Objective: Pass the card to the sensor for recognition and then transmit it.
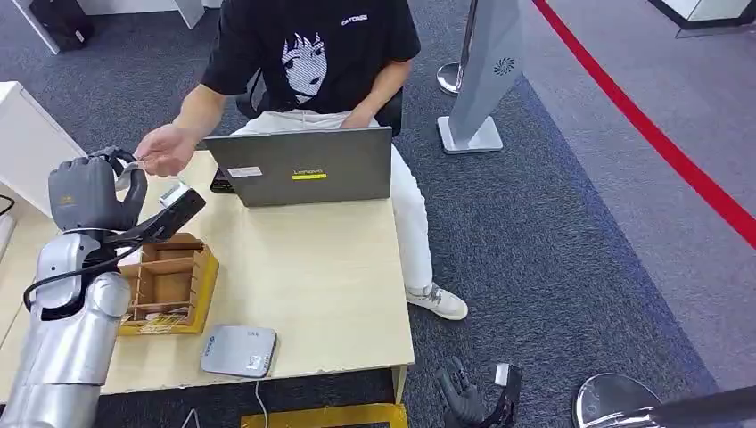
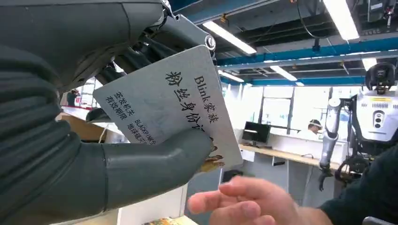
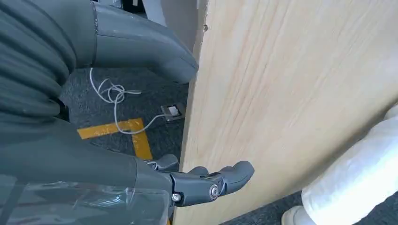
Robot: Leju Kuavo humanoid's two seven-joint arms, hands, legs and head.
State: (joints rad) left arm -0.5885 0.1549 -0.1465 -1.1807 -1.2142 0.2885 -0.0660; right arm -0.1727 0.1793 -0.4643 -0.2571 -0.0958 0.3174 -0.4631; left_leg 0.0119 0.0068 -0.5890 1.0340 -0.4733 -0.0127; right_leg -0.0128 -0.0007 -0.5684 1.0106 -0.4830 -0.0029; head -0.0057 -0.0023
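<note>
My left hand [image 1: 94, 189] is raised over the table's far left and pinches a grey card [image 2: 176, 101] with printed text between thumb and fingers. In the head view the card [image 1: 131, 166] shows as a thin edge at my fingers. A seated person's hand [image 1: 165, 150] reaches to the card's edge; that same hand [image 2: 244, 204] appears just beside the card in the left wrist view. The grey sensor pad [image 1: 238, 349] lies flat near the table's front edge. My right hand [image 1: 472, 397] hangs low beside the table, fingers apart and holding nothing [image 3: 206, 180].
A wooden card box [image 1: 169, 285] with dividers stands on the table [image 1: 321, 276] left of centre. A grey laptop [image 1: 303, 167] stands open at the far edge before the seated person. A white cable [image 3: 117, 101] trails on the floor by yellow tape.
</note>
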